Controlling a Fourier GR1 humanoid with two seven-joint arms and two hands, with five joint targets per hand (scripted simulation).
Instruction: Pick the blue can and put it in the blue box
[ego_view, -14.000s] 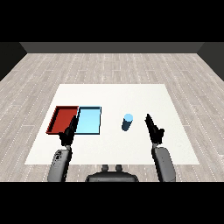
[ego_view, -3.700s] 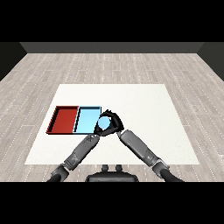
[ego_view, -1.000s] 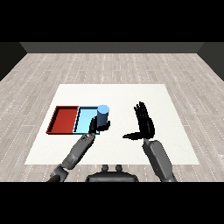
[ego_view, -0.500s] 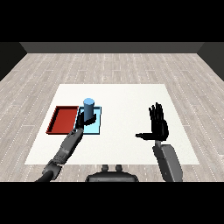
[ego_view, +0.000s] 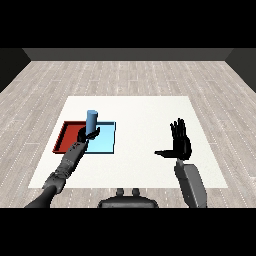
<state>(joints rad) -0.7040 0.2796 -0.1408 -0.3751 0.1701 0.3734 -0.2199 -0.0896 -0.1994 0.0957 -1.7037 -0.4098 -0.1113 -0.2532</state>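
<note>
Where the two grey forearms come in from the lower corners: nearest, at the right, right hand (ego_view: 180, 144) raised upright, fingers straight and spread, thumb stuck out toward the left, grasping nothing, well apart from both trays. Left forearm stretched diagonally up and across, crossing the near right corner of the red tray (ego_view: 64, 138). Left hand (ego_view: 86, 134) curled round the lower part of the blue can (ego_view: 92, 120), fingers wrapped on it, thumb side toward the tray. Can upright, top rim showing as a paler blue ellipse, standing over the line where red tray and light blue tray (ego_view: 106, 141) meet; whether resting on a tray floor or held just above it, hard to tell, since hand and wrist cover its base. Trays side by side and touching, red on the left, light blue on the right, both shallow and rectangular; part of the red tray's right half and the blue tray's left edge hidden behind hand and can. Beneath them, white table (ego_view: 140, 111), bare around the right hand. Beyond the far edge, pale grey plank floor (ego_view: 130, 75), then a dark wall (ego_view: 128, 54) across the back.
</note>
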